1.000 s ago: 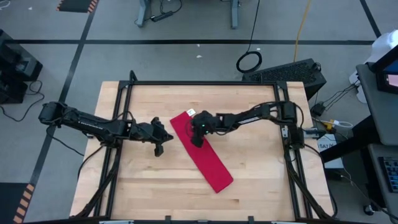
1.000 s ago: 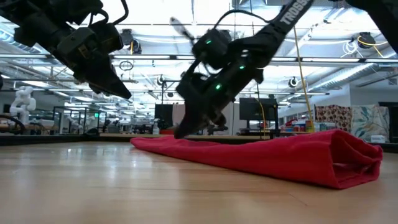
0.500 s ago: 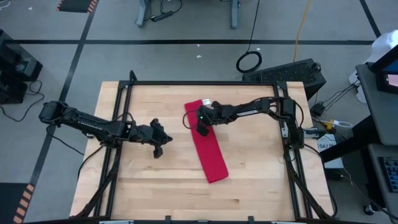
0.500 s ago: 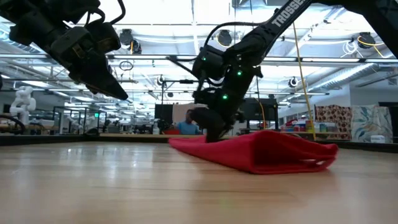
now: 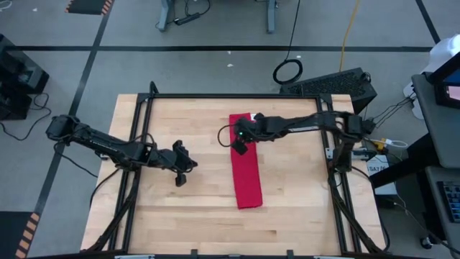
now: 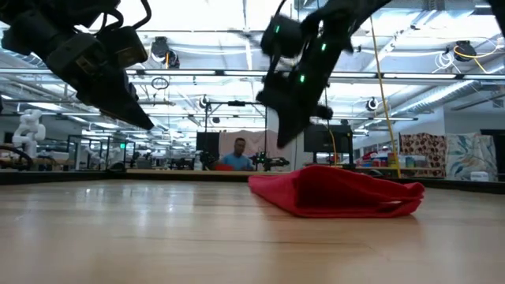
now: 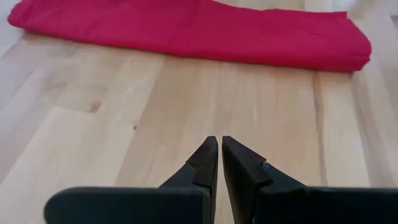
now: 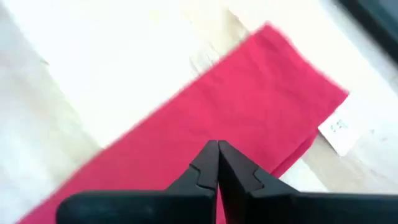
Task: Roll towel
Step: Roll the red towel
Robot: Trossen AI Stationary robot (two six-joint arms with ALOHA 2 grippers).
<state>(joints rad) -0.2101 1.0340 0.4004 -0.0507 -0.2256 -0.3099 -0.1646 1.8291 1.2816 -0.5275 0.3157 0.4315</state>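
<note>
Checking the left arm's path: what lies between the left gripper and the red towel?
Only bare wood of the table lies between the left gripper and the towel, as the left wrist view shows.

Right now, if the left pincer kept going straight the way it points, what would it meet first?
Bare table first, then probably the long side of the folded red towel. The shut left pincer points at it, but tilts downward, so depth is uncertain.

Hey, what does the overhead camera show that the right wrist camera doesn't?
Only the overhead view shows the whole table, the full strip of the towel, and the left gripper hanging beside it, jaws shut. Only the right wrist view shows the right gripper from close up, its jaws shut above the cloth. Both show the red towel lying flat and its white tag at one end.
</note>
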